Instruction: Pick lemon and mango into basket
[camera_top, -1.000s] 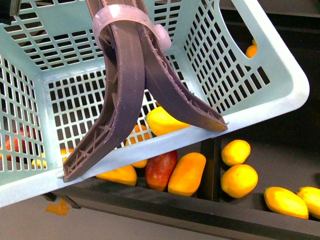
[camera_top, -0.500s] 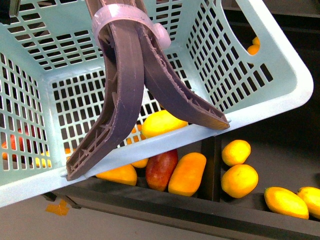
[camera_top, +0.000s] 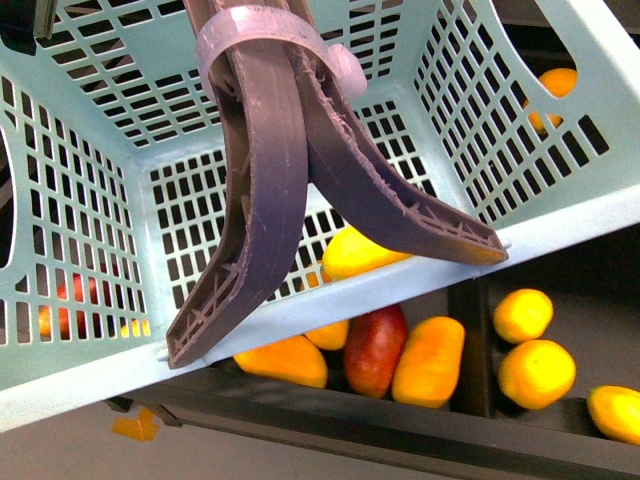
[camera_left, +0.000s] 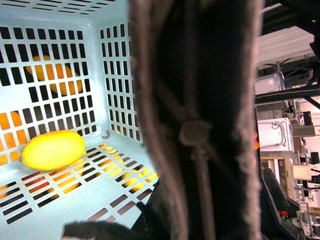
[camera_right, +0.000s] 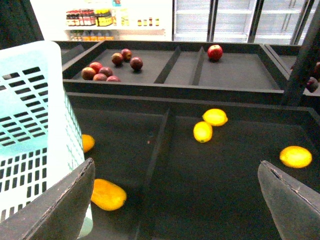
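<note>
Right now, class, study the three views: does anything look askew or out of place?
The basket hangs tilted above the fruit display, its near rim slanting down to the left. The single yellow fruit inside lies against that near wall. Nothing looks spilled.

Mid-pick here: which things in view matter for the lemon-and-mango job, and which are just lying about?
Job: basket; yellow fruit already inside it; orange-yellow mango; lemons; open right gripper.
Lying about: red-blushed mango; red apple; dark red round fruits; shelf bottles.
</note>
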